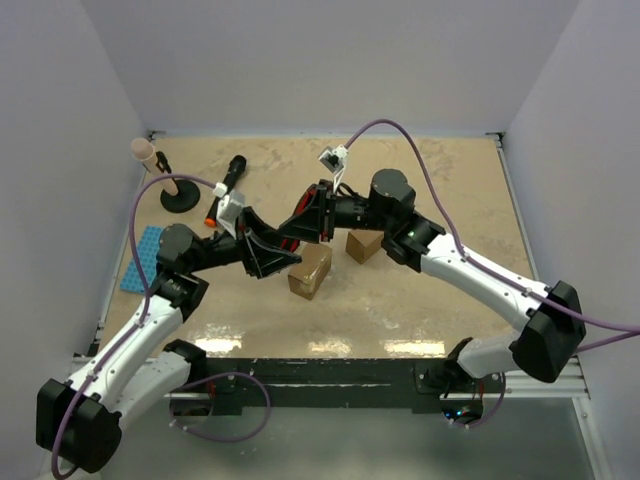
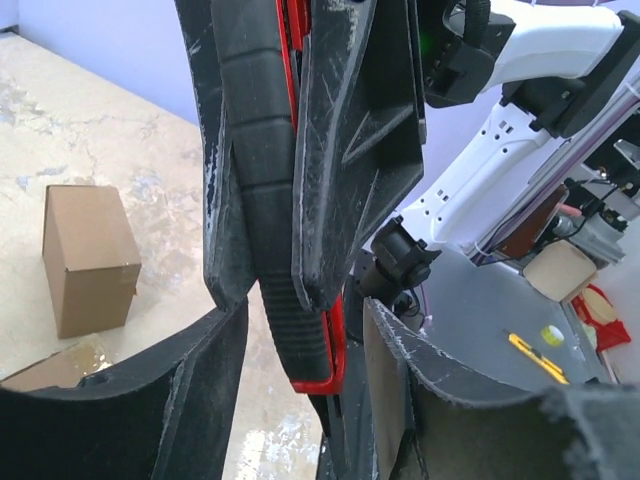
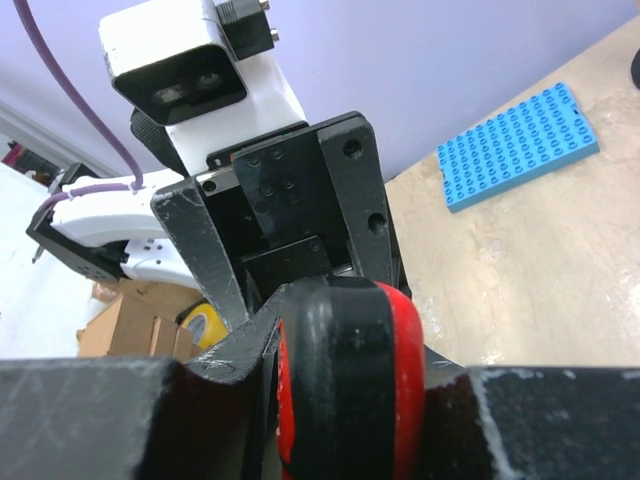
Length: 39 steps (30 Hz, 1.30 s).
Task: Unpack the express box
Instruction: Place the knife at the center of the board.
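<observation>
A black-and-red box cutter (image 1: 298,226) hangs in the air between the two arms. My right gripper (image 1: 306,218) is shut on it, its fingers (image 2: 355,140) clamped along the ribbed handle (image 2: 280,250). My left gripper (image 2: 305,390) is open, with one finger on each side of the handle's red end (image 2: 335,375) and narrow gaps left. In the right wrist view the cutter (image 3: 345,370) fills the space between my right fingers. One small cardboard box (image 1: 310,270) lies just below the grippers. A second box (image 1: 363,244) (image 2: 90,260) stands to its right.
A blue studded baseplate (image 1: 142,258) (image 3: 520,145) lies at the left edge. At the back left are a black round stand (image 1: 180,198) with a beige piece on top and a black-and-orange flashlight (image 1: 224,190). Walls close in three sides.
</observation>
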Tool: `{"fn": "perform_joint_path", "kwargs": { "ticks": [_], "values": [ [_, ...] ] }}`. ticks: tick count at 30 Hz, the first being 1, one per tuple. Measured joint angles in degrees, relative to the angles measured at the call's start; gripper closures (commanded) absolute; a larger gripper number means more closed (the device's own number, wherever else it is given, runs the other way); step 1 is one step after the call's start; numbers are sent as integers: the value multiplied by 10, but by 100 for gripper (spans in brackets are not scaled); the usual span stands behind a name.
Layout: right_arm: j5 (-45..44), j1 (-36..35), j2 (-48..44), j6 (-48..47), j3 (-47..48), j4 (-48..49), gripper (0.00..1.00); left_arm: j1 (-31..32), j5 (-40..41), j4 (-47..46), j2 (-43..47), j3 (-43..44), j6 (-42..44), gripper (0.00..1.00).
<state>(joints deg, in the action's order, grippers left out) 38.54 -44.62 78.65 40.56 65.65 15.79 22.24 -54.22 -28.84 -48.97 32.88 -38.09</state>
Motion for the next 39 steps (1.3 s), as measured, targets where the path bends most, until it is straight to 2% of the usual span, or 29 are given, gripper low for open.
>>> {"fn": "perform_joint_path", "kwargs": {
  "ticks": [2, 4, 7, 8, 10, 11, 13, 15, 17, 18, 19, 22, 24, 25, 32, 39],
  "values": [
    [3, 0, 4, 2, 0, 1, 100, 0, 2, -6, -2, 0, -3, 38],
    [6, 0, 6, 4, 0, 2, 100, 0, 3, -13, -3, 0, -8, 39],
    [12, 0, 7, 5, -2, 4, 100, 0, 4, -34, -9, 0, -23, 58],
    [14, 0, 7, 5, -3, 6, 100, 0, 4, -43, -12, -1, -29, 71],
    [20, 0, 7, -2, -5, 14, 100, 0, 5, -59, -19, -7, -48, 82],
    [20, 0, 7, -13, -7, 20, 100, -1, 4, -63, -24, -11, -68, 93],
    [20, 2, 7, -23, -10, 26, 100, 0, 11, -77, -29, -15, -89, 100],
    [21, 3, 9, -29, -13, 29, 89, 0, 9, -84, -34, -18, -98, 100],
    [28, 4, 11, -28, -14, 29, 61, 0, 9, -84, -35, -19, -98, 100],
    [30, 4, 12, -28, -14, 31, 54, 0, 9, -83, -34, -19, -98, 100],
    [31, 4, 14, -24, -14, 31, 41, 0, 11, -81, -34, -19, -94, 100],
    [25, 4, 14, -8, -14, 23, 25, 0, 25, -61, -26, -21, -70, 100],
    [11, 4, 13, -4, -14, 17, 23, 0, 46, -35, -15, -22, -53, 100],
    [3, 3, 13, -4, -12, 10, 13, 0, 58, -18, -10, -22, -43, 100],
    [-88, 4, 2, -13, 9, -61, 12, -9, 170, 85, 14, -22, -6, 100],
    [-212, 4, -102, -54, 2, -103, 14, -74, 318, 191, 5, -18, -17, 100]
  ]
}}
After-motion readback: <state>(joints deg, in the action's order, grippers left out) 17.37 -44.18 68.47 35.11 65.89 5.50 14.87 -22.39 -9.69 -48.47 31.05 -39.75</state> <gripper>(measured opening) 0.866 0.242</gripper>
